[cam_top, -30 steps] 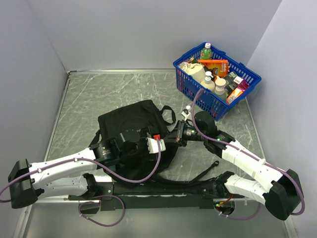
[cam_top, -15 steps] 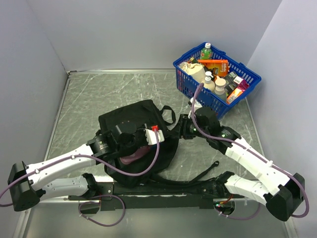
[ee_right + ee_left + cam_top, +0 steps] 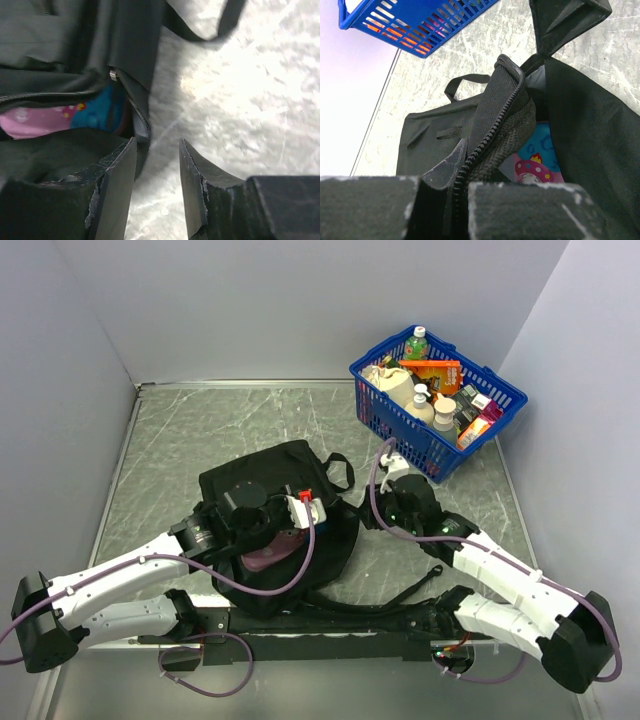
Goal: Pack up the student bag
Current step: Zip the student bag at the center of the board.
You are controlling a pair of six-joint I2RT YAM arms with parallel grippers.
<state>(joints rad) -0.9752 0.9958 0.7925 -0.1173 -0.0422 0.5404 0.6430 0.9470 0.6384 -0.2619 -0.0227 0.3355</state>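
Pinches the bag [image 3: 580,125] by its zip rim, tight in the left gripper [image 3: 451,192], holding the mouth up (pink-and-blue book [image 3: 535,162] showing inside). Stands part-open and empty at the right gripper [image 3: 157,170], over bare table [image 3: 240,100]. Bag mouth just left of its fingers [image 3: 117,180], mid-table between both arms.

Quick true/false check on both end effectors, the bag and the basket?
1. The left end effector is clamped on the student bag's zipper edge. True.
2. The right end effector holds a bottle. False: its jaws stand open and empty beside the bag's opening.
3. The bag is zipped shut. False: it gapes, showing a pink and blue item inside.
4. The blue basket sits far right, with items in it. True.
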